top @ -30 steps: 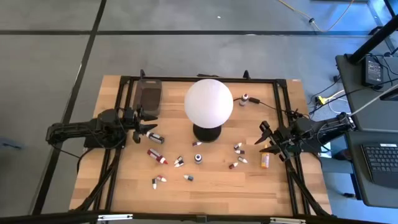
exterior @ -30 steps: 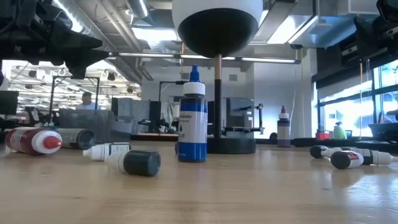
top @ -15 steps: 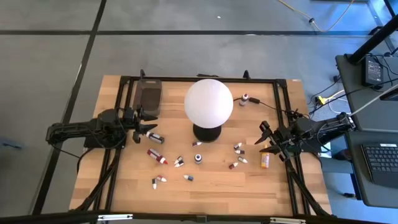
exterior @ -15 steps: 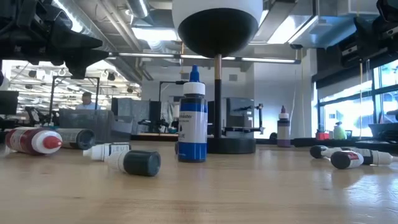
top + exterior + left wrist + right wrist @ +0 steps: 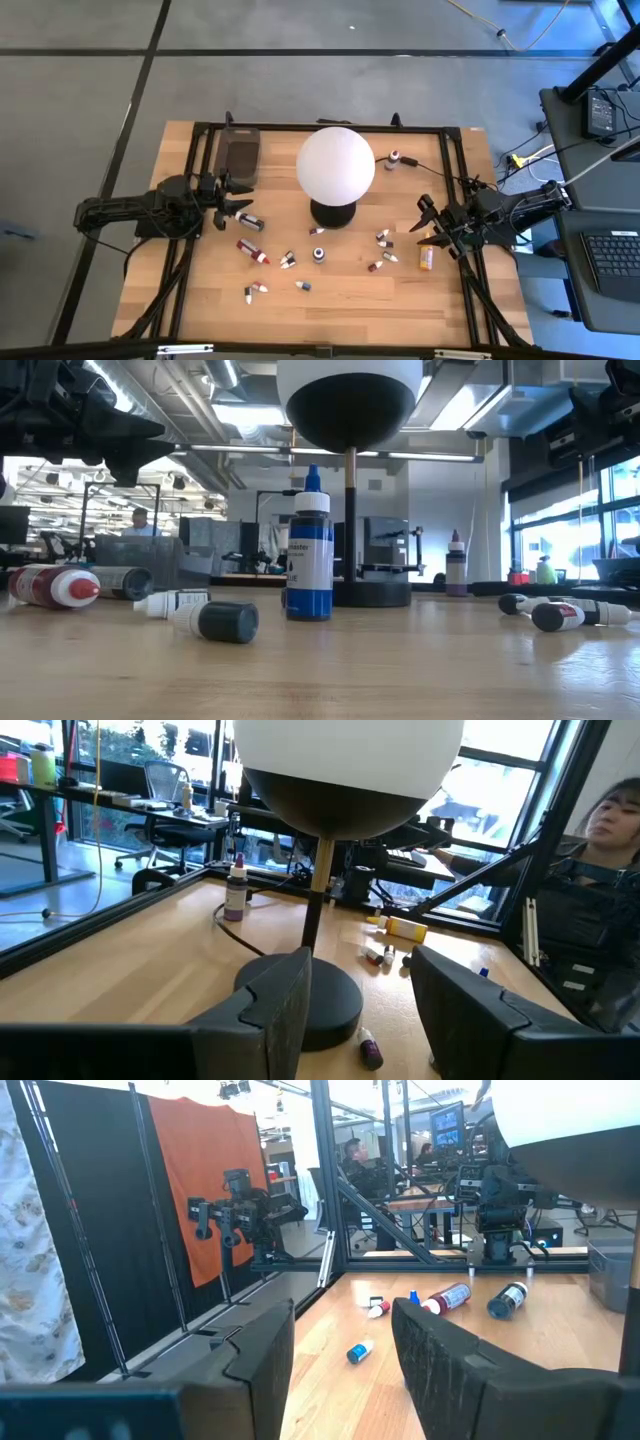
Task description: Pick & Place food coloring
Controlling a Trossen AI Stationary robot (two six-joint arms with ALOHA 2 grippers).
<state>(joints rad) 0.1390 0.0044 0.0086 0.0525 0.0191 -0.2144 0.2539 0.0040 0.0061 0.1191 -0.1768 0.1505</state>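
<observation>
Many small food coloring bottles [image 5: 288, 261] lie scattered over the wooden worktop [image 5: 340, 300], most of them on their sides in front of the white globe lamp [image 5: 335, 165]. They are tiny droppers with red, dark or clear bodies and white or dark caps. A larger red bottle [image 5: 253, 251] lies left of the cluster, and a dark bottle [image 5: 248, 220] lies just beside the left hand [image 5: 238, 204]. One orange bottle [image 5: 427, 258] sits near the right hand [image 5: 424, 222], and a single upright bottle [image 5: 394, 159] stands alone behind the lamp to its right.

A dark grey tray [image 5: 240, 156] rests at the back left of the worktop; whether anything lies in it cannot be told from above.

Both hands hover high at the sides of the worktop with their fingers apart, holding nothing: the left hand's fingers [image 5: 285, 1000] frame the lamp base, and the right hand's fingers [image 5: 265, 1350] frame the far bottles.

The low view shows what the overhead one does not: a blue bottle [image 5: 309, 550] standing upright with a white label and a pointed cap, in front of the lamp's stem, with a dark-capped bottle [image 5: 215, 621] lying beside it. The left wrist view shows a person [image 5: 610, 840] seated beyond the worktop's edge, and the right wrist view shows a blue-capped bottle [image 5: 360, 1351] lying apart from the rest.
</observation>
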